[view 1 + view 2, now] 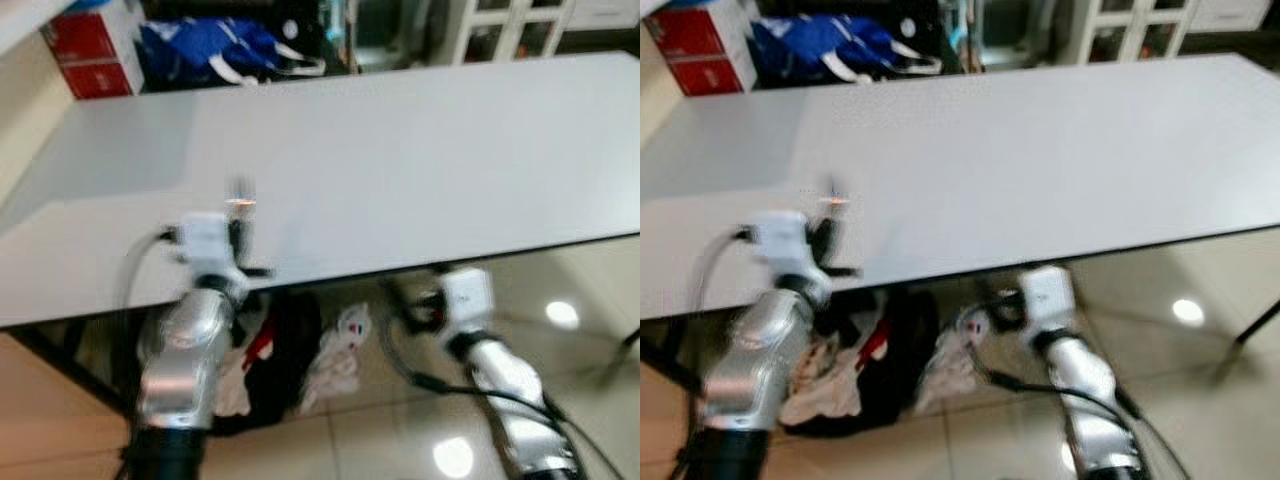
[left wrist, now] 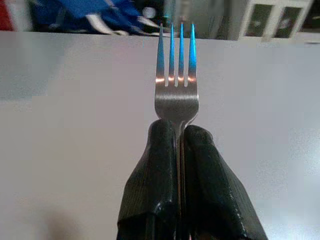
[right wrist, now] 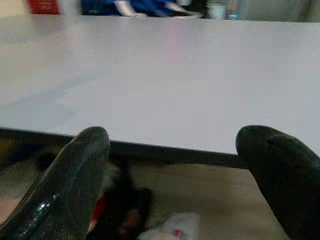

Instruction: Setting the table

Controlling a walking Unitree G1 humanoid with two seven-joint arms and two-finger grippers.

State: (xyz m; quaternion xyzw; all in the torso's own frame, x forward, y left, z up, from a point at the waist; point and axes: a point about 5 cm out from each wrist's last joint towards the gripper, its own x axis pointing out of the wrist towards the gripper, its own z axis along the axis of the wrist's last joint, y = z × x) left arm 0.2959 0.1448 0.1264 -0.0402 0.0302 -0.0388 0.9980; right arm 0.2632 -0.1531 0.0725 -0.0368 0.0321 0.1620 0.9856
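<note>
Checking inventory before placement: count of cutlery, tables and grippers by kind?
fork: 1, clamped in the left gripper
white table: 1
grippers: 2, the right gripper open at the table's near edge
Total: 4

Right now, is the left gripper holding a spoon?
No, the left gripper is shut on a fork, whose four tines show plainly above the white table.

No writing, label or number is sharp enough to read.
</note>
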